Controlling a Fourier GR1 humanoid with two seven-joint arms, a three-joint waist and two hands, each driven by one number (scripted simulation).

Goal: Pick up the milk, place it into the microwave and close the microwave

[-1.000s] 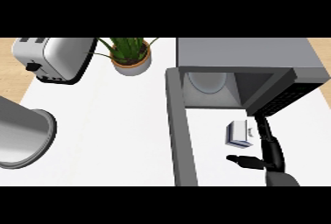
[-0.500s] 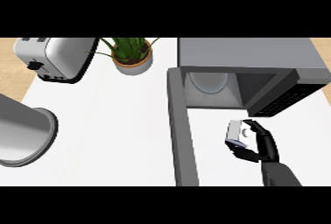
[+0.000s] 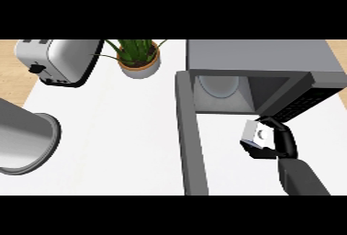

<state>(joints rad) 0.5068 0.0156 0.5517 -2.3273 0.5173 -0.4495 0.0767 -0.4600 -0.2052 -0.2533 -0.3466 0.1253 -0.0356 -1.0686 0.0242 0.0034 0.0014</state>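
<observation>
The grey box-shaped microwave sits at the counter's back right, its long door swung open toward the front. Just before its opening, the black right hand curls round the small white milk carton. The leafy potted plant stands left of the microwave, the chrome toaster farther left. A large round metal pot sits at the left edge.

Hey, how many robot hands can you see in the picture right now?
1. The right hand is at lower right, in front of the open microwave, curled around the milk. The left hand is out of view.
</observation>
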